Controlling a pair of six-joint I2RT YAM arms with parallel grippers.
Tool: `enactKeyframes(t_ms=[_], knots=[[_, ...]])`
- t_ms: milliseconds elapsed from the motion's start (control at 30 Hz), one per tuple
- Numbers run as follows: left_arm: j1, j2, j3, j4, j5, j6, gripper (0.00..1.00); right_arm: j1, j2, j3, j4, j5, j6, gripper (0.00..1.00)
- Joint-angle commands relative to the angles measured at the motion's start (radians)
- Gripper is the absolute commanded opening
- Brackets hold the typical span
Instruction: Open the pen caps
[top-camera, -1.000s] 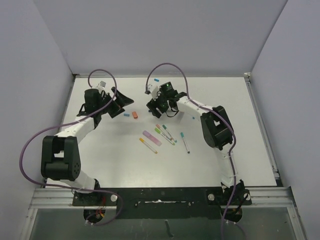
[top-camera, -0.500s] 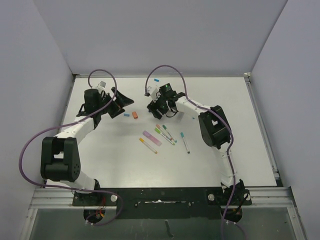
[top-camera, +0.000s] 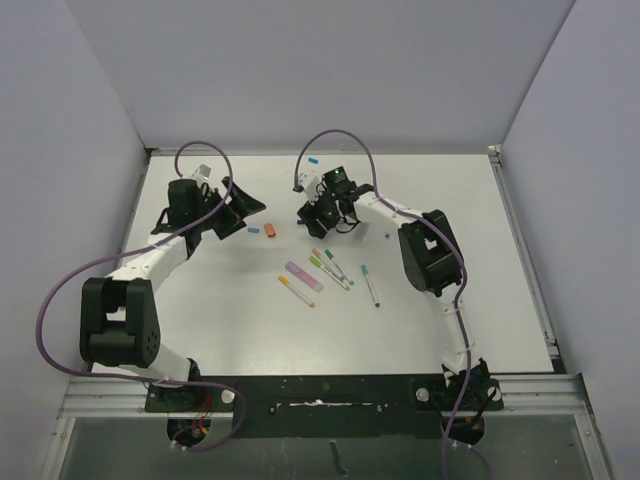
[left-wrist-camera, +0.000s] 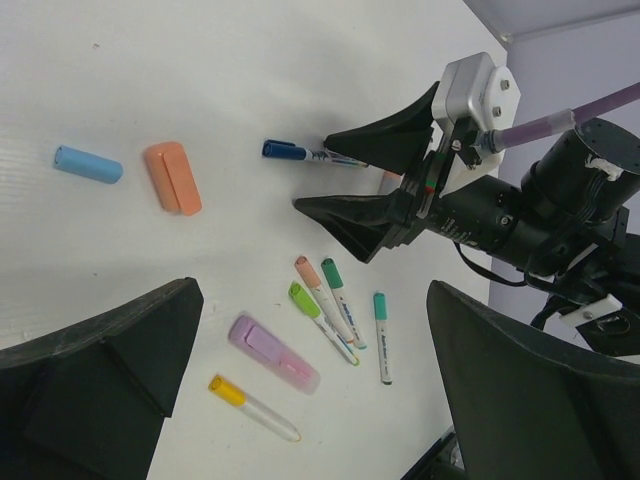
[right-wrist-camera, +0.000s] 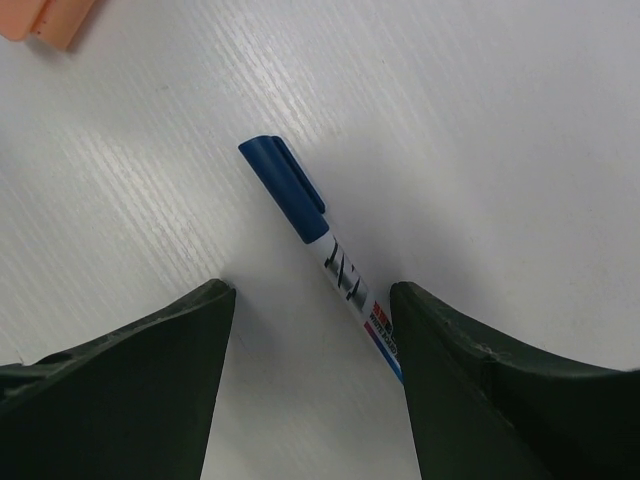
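White tabletop (top-camera: 220, 330), read outward from the arm bases: nearest lies a loose cluster of pens (top-camera: 322, 270), among them a yellow-capped pen (left-wrist-camera: 228, 391) and a lilac highlighter (left-wrist-camera: 272, 352), apparently all capped. Just beyond, to the left, a stubby salmon-orange piece (left-wrist-camera: 172, 177) (cap or whole highlighter, hard to say) rests near a loose light-blue cap (left-wrist-camera: 88, 165). Farther on, the right gripper (right-wrist-camera: 308, 290) sits low over the table with its fingers spread wide, holding nothing, astride a blue pen (right-wrist-camera: 345, 275) lying flat. The pen's long axis runs roughly along the gripper's reach, slanted towards the right-hand finger, barrel between the fingers, dark-blue cap (right-wrist-camera: 283, 188) jutting out ahead of the tips and aimed towards the left arm. The left gripper (left-wrist-camera: 312, 300), likewise spread and empty, hovers well apart on the left. The right arm is plainly nearer; closing should pinch the barrel, leaving the cap for the left. Farthest, another small blue cap (top-camera: 313, 160) lies by the back edge.
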Motion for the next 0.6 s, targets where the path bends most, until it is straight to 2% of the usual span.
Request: enactKeyframes(t_ms=[0,133,367,500,567], knots=[[-0.005,-0.052,0.042,0.017,-0.013,0.023,0.98,-0.016,0.015,-0.012,0.009,-0.035,0.021,0.63],[-0.01,-0.048,0.041,0.018,-0.018,0.021,0.98,-0.02,0.009,-0.042,0.011,-0.033,0.026,0.53],[-0.036,-0.041,0.058,-0.011,-0.058,0.033,0.98,-0.017,-0.006,-0.096,0.018,-0.031,0.041,0.25],[-0.054,-0.031,0.064,-0.018,-0.076,0.031,0.98,-0.017,-0.013,-0.12,0.031,-0.034,0.052,0.04],[-0.066,-0.026,0.065,-0.019,-0.087,0.024,0.98,-0.017,-0.029,-0.135,0.049,-0.034,0.068,0.0]])
